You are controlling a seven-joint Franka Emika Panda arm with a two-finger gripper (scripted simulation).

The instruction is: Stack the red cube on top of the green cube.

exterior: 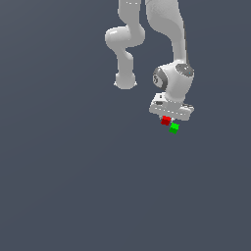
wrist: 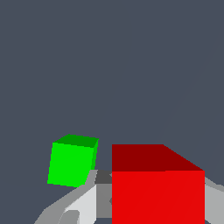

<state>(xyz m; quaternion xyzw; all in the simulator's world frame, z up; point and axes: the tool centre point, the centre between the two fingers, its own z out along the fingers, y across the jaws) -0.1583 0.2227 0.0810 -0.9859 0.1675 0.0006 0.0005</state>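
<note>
My white gripper [exterior: 167, 118] is shut on the red cube [exterior: 165, 120], which sits between its fingers just below the hand. In the wrist view the red cube [wrist: 157, 188] looks large and close, with a grey-white finger [wrist: 83, 205] against its side and the other finger's edge showing on the opposite side. The green cube [exterior: 173, 128] rests on the grey floor just beside and slightly below the red cube, toward the exterior view's right. In the wrist view the green cube [wrist: 72, 164] looks smaller and farther off, next to the red cube and not under it.
The plain dark grey floor [exterior: 73, 186] spreads all around. The white arm [exterior: 171, 44] rises above the gripper, with its base [exterior: 125, 81] behind, toward the exterior view's left.
</note>
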